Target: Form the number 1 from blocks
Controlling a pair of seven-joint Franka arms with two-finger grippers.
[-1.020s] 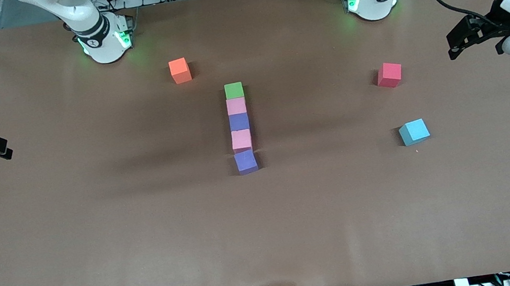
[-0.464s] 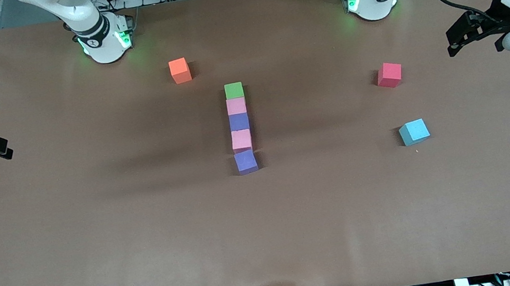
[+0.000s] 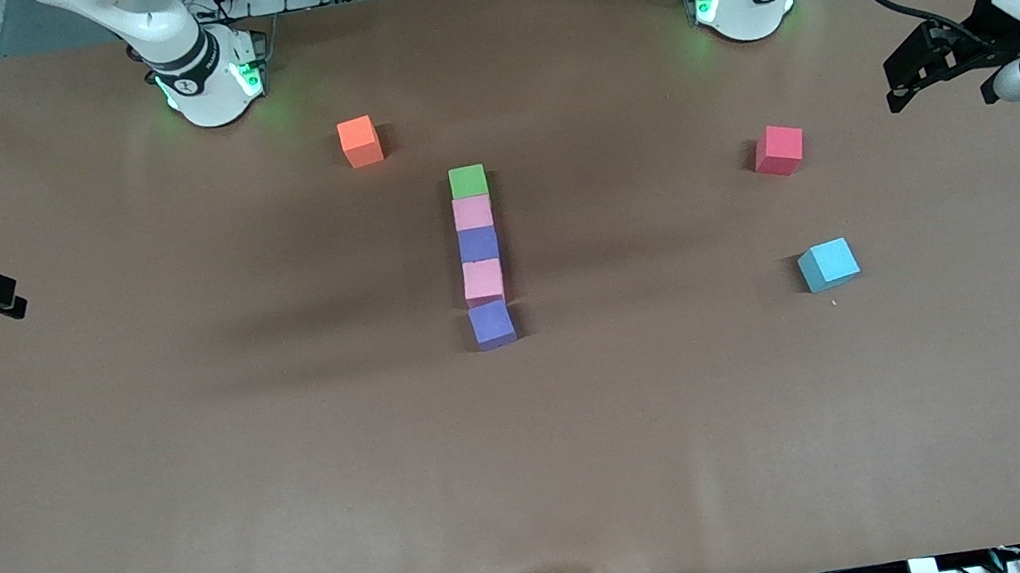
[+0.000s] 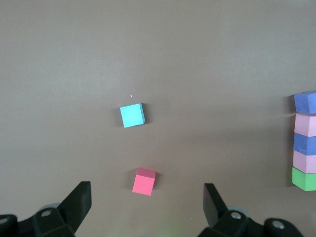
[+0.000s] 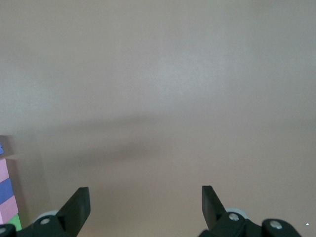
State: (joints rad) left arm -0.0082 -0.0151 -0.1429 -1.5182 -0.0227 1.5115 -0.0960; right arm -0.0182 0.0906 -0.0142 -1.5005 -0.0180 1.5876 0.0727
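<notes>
Five blocks lie in one straight touching column mid-table: green [image 3: 468, 180] farthest from the front camera, then pink [image 3: 473, 212], purple [image 3: 479, 245], pink [image 3: 483, 280], and a slightly turned purple [image 3: 491, 324] nearest. The left wrist view catches the column at its edge, from green [image 4: 305, 178] to purple [image 4: 306, 101]. My left gripper [image 3: 894, 96] hangs open and empty over the left arm's end of the table; its own view shows the gripper [image 4: 147, 197] with wide jaws. My right gripper [image 3: 15, 305] hangs open and empty over the right arm's end, likewise wide in its view [image 5: 145, 200].
An orange cube [image 3: 360, 141] sits near the right arm's base. A red cube [image 3: 779, 149] and a light blue cube [image 3: 828, 264] lie toward the left arm's end, the blue one nearer the front camera. The brown table cover [image 3: 296, 480] spreads wide around them.
My left gripper has drifted a little toward the column and the arms' bases. The right gripper and all cubes have stayed put.
</notes>
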